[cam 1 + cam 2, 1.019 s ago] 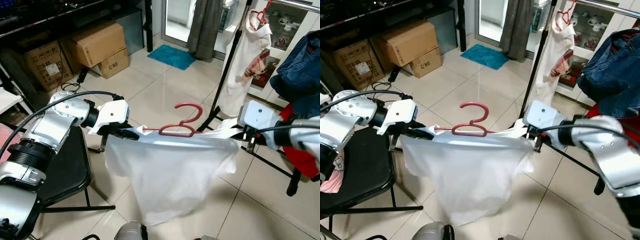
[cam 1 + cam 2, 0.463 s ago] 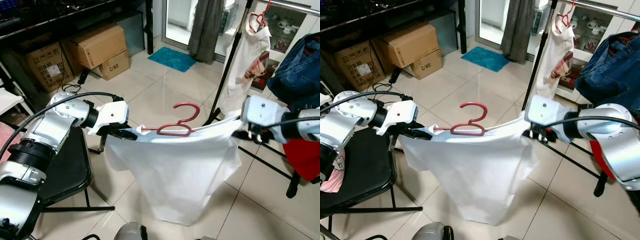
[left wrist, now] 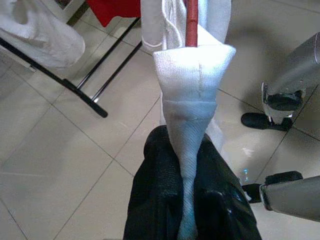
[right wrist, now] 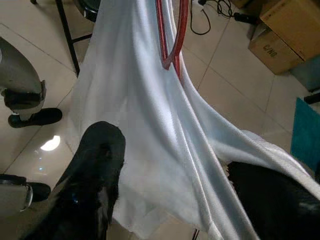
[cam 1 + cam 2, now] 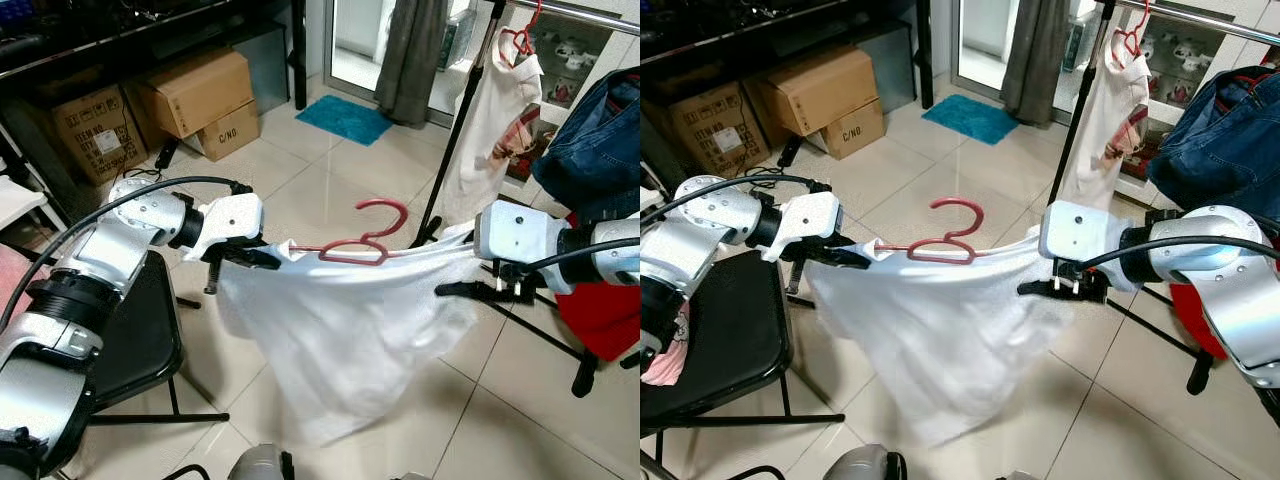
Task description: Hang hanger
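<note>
Tiled floor (image 5: 300, 190) stretches out below, with cardboard boxes (image 5: 195, 95) at the back, a black chair (image 5: 140, 340) on the robot's left and a clothes rack (image 5: 470, 110) holding a white garment (image 5: 495, 130) and jeans (image 5: 595, 140) on its right. At mid-height between the arms hangs a red hanger (image 5: 360, 240) threaded into a white shirt (image 5: 340, 330), its hook pointing up. The left gripper (image 3: 192, 175) is clamped on the shirt's shoulder at one end of the hanger, while the right gripper (image 4: 170, 185) has its fingers spread wide, with the cloth draped loosely between them.
</note>
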You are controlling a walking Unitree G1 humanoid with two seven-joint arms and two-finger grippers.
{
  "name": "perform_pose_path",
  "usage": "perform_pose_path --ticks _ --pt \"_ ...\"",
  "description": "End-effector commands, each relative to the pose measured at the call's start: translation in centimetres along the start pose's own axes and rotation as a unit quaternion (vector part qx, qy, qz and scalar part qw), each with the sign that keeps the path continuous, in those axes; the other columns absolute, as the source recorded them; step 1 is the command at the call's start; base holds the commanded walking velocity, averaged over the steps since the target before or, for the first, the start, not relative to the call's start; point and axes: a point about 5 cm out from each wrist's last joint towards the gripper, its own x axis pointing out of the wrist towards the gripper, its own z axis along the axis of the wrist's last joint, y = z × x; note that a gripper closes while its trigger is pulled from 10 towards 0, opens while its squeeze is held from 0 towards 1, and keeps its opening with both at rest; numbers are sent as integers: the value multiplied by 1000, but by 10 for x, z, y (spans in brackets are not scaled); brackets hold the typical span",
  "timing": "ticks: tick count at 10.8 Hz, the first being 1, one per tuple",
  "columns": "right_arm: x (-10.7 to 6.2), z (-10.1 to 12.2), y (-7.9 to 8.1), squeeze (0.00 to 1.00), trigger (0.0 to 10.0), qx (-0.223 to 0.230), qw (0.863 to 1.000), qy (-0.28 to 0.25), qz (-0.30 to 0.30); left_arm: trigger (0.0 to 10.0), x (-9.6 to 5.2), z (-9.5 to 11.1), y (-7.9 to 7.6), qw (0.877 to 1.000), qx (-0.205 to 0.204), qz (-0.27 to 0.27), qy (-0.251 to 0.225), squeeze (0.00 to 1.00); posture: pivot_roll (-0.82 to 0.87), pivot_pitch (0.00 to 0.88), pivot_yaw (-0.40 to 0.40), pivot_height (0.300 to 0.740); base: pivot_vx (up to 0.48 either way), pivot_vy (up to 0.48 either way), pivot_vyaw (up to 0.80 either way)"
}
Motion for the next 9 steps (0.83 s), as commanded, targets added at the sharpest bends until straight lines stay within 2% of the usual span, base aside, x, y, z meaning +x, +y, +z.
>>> perform_pose_path --ticks 1,3,4,5,6,7,8,9 --pt "1 7 3 1000 10000 -15 1000 -10 6 0 -6 8 8 1000 19 18 -3 0 2 8 33 740 0 0 0" --pt "8 10 8 1000 10000 -13 1000 -12 18 0 -4 8 8 1000 21 13 -5 0 4 9 34 740 0 0 0" --pt "9 -6 5 1000 10000 -15 998 64 -3 0 -2 10 7 1000 23 7 -6 0 5 11 35 740 0 0 0" --pt "7 -11 0 1000 10000 4 997 76 -27 0 -3 10 8 1000 21 10 -6 0 5 11 35 740 0 0 0" --pt "6 -4 -2 1000 10000 43 998 40 -37 0 -5 9 11 999 20 25 -3 0 6 18 36 740 0 0 0" --pt "5 -5 -2 1000 10000 72 995 40 -50 0 -8 8 14 999 17 40 -2 0 5 21 36 740 0 0 0" --pt "6 -8 -2 1000 10000 133 989 11 -71 0 -10 9 16 998 13 63 -6 0 9 26 32 740 0 0 0" --pt "8 -6 3 1000 10000 163 984 -20 -73 0 -13 8 17 997 11 81 -3 0 13 33 30 740 0 0 0"
